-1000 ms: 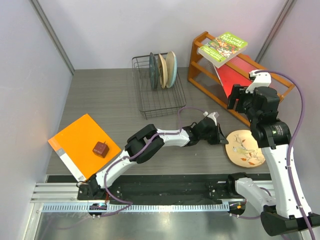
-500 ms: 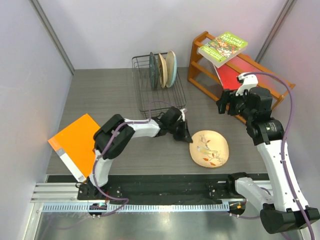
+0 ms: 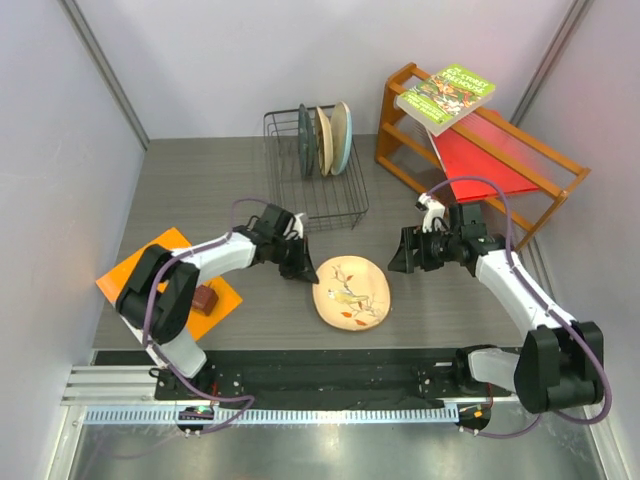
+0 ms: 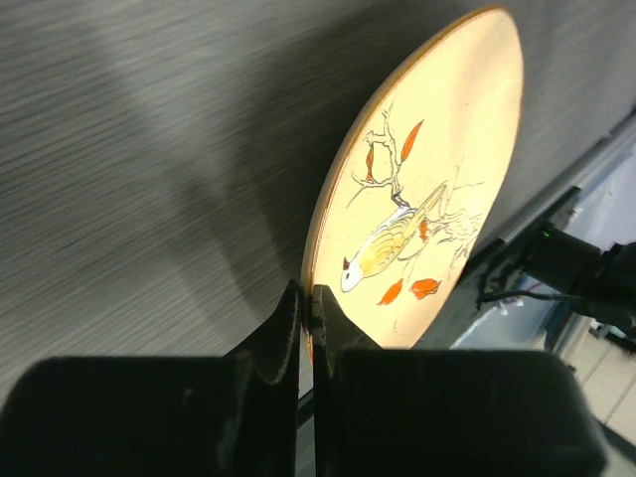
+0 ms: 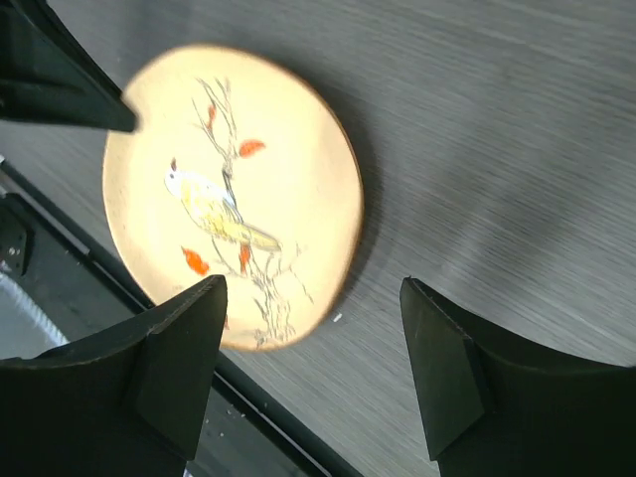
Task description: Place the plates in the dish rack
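A tan-orange plate (image 3: pixel 352 293) painted with a bird and branch sits low over the table's front middle, its left rim pinched by my left gripper (image 3: pixel 307 271), which is shut on it. The left wrist view shows that plate (image 4: pixel 427 179) tilted, its edge between the closed left gripper (image 4: pixel 310 298). My right gripper (image 3: pixel 399 257) is open just right of the plate, touching nothing. From the right wrist, the plate (image 5: pixel 234 229) lies ahead and left of the open right gripper (image 5: pixel 313 298). The black wire dish rack (image 3: pixel 335 205) at the back holds three plates (image 3: pixel 323 140) on edge.
An orange wooden shelf (image 3: pixel 400 150) stands at the back right with a green book (image 3: pixel 445 95) on top and a red board (image 3: pixel 480 170) leaning inside. An orange book (image 3: pixel 165 262) with a small brown object (image 3: pixel 203 298) lies front left. A black rail (image 3: pixel 300 370) runs along the near edge.
My left gripper has carried the bird plate from the right side leftward to the front middle. My right arm has come down and left, still moving toward the plate with jaws open.
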`<state>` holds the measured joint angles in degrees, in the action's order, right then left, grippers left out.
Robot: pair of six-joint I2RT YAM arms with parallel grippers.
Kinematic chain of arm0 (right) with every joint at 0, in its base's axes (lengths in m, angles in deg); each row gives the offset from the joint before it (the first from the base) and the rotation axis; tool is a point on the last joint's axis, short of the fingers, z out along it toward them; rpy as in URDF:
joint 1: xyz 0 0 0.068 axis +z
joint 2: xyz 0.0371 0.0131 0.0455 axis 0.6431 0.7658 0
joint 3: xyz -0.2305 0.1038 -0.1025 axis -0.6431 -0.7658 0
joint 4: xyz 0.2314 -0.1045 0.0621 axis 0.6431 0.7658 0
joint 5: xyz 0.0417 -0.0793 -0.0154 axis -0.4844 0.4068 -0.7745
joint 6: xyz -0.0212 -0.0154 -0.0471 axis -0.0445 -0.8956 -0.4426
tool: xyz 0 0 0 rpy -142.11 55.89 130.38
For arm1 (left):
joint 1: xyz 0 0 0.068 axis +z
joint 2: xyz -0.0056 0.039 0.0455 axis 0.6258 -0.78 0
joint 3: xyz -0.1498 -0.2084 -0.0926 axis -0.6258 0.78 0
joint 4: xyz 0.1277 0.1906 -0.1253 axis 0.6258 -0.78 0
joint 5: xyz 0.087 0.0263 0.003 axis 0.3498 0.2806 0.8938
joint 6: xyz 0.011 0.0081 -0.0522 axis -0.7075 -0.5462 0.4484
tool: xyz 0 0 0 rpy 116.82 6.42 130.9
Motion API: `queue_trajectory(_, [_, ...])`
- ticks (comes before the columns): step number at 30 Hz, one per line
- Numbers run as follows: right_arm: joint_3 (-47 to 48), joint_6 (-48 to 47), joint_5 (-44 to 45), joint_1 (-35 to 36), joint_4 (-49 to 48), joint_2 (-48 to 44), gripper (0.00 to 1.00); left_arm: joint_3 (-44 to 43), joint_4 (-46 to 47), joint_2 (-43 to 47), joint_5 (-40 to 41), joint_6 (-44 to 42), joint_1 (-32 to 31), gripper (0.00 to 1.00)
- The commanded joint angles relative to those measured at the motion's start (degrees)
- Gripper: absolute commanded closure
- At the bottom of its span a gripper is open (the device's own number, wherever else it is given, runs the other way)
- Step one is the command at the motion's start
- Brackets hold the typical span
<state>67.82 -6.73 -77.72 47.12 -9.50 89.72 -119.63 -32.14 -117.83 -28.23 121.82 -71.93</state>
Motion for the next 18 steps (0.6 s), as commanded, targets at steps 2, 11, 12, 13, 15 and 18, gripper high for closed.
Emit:
queue_trajectory(2, [-1.61,1.59,-8.05,1.69,-7.99,5.01,0.25,2.72,-4.98,6.85,-0.17,-5.65,5.24,0.94])
queue_trajectory(11, [-6.54,8.53,-7.43,5.56,-17.32,9.33,0.24,8.09,-1.38,8.08,0.27,-7.84,5.94,0.47])
queue_trajectory(12, [-7.23,9.24,-7.43,5.74,-17.67,10.03,0.24,8.18,-1.82,8.17,0.80,-7.94,6.03,0.45])
queue_trajectory(13, [-7.85,10.29,-7.26,5.91,-19.76,11.16,0.24,8.52,-2.09,8.35,0.89,-8.02,6.12,0.43])
queue_trajectory(15, [-9.17,12.84,-7.17,6.00,-22.05,12.49,0.25,9.23,-2.09,8.88,0.54,-7.67,6.38,0.42])
queue_trajectory(18, [-10.49,14.86,-7.17,6.53,-25.57,15.74,0.25,11.34,0.36,8.62,-0.86,-6.28,6.38,0.45])
